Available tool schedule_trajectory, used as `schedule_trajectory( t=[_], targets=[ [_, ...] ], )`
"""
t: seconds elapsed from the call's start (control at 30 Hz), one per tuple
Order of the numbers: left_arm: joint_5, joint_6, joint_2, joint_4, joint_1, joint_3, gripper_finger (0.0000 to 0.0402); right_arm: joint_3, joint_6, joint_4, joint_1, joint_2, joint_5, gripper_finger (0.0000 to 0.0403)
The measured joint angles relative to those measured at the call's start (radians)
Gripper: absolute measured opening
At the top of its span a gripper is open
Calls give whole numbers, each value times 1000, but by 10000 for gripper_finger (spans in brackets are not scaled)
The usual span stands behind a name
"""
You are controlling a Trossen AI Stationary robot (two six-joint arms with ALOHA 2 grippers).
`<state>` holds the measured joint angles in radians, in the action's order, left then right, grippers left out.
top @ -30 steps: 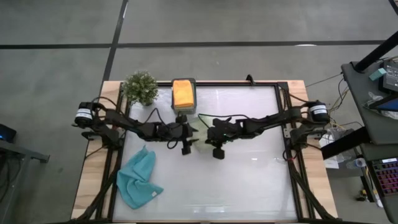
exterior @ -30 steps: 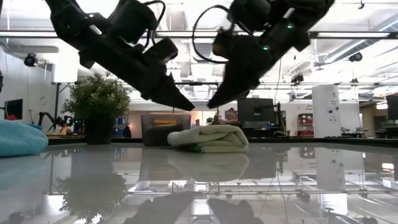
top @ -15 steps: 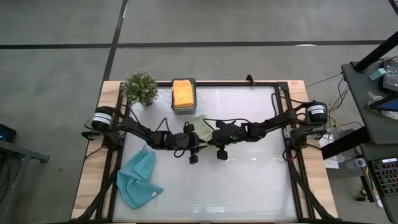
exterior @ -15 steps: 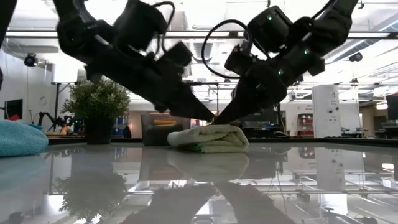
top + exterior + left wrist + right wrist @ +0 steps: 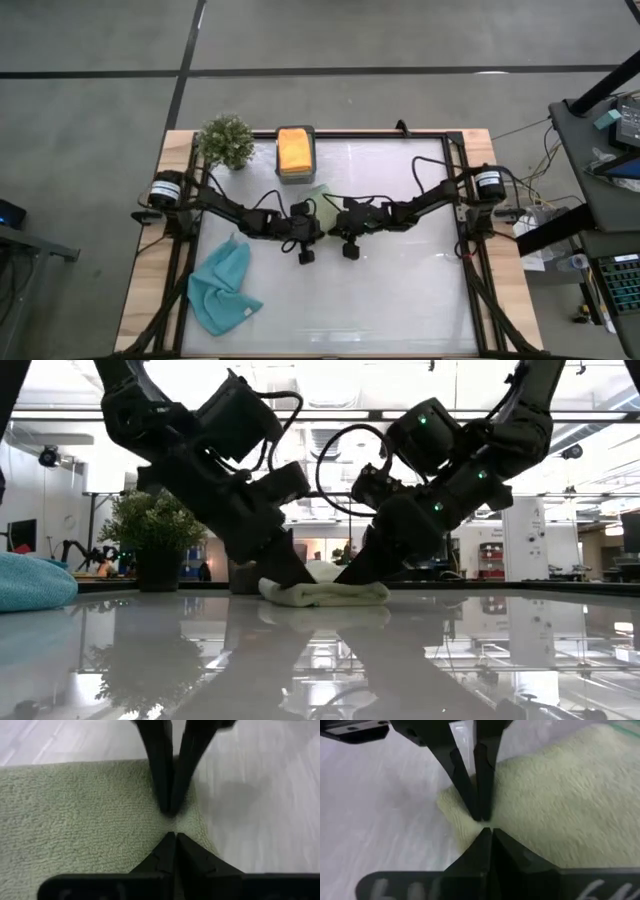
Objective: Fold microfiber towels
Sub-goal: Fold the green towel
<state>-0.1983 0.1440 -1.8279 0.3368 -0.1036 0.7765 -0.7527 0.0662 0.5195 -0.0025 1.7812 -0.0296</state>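
- Sage green towel [image 5: 322, 593]: folded, mid-desk [image 5: 400, 300].
- Left hand [image 5: 307, 222]: closed at the towel's edge.
- Right hand [image 5: 338, 222]: closed against the towel.
- Blue towel [image 5: 222, 290]: crumpled, desk's left side.

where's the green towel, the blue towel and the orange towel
green towel [image 5: 322, 593], low view, front folded edge
blue towel [image 5: 222, 288], high view, crumpled middle
orange towel [image 5: 294, 150], high view, top face

Sage green towel [image 5: 318, 196] under my fingers, pale, fine looped pile, darker green stitched edge in right wrist view. Light blue towel [image 5: 222, 290] lower left of high view, plain. Orange towel [image 5: 294, 149] upper centre, sitting in dark grey box [image 5: 295, 176]. Potted plant [image 5: 225, 140] green, dark pot. My arms, fingers black. Table [image 5: 400, 290] top glossy white, frame black, pale wood edges.
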Motion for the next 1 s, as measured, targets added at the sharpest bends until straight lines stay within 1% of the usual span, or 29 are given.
schedule_trajectory(
  t=[0.17, 0.27, 0.37, 0.47, 0.6, 0.7, 0.87, 0.93, 1.0],
  targets=[
    [7, -23, 41, -62, -1, -11, 1, 2, 11, -30, 0, -51, 4, 12],
    [11, -50, 85, -96, -1, -15, 1, -9, 1, -73, -7, -103, 6, 12],
    [14, -70, 134, -130, 0, -15, 1, -22, -20, -90, -33, -140, 7, 12],
    [13, -79, 191, -161, 0, -16, 1, -41, -53, -95, -68, -150, 7, 12],
    [11, -74, 243, -164, 0, -33, 1, -87, -81, -73, -115, -124, 7, 12],
    [10, -59, 252, -159, 0, -49, 1, -118, -94, -65, -144, -86, 7, 12],
    [18, -13, 212, -127, -2, -56, 1, -166, -103, -64, -172, -6, 6, 12],
    [37, 2, 197, -120, -3, -61, 1, -182, -89, -58, -183, 24, 5, 12],
    [59, 10, 174, -77, -3, -55, 1, -192, -74, -67, -196, 51, 4, 12]
  ],
)
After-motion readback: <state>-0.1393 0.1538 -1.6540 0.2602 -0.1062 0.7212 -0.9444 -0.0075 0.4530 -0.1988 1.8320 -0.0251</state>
